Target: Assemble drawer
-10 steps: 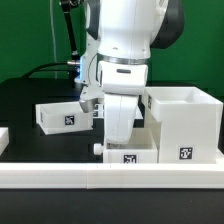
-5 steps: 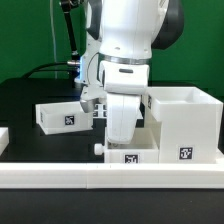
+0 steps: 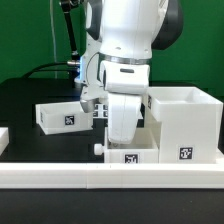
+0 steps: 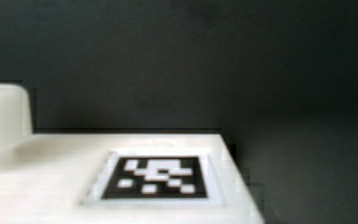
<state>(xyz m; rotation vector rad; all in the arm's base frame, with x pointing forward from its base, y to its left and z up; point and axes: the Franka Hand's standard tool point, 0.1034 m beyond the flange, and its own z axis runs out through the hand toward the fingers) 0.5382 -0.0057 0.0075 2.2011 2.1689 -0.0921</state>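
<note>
The gripper (image 3: 121,137) hung low over the near tray (image 3: 131,156), jaws hidden, its opening impossible to tell. One drawer casing (image 3: 186,125), two trays: that one just beside the casing, the other tray (image 3: 60,117) well apart on the exterior view's left. Insides unseen.

Green wall (image 3: 30,35) behind black table (image 3: 25,100)

Exterior view: bright, even light; white drawer casing (image 3: 185,120) nearly washed out; black bench (image 3: 30,95) dark, detail lost. Wrist view: dim, grainy, out of focus; tag (image 4: 158,177) blurred.
</note>
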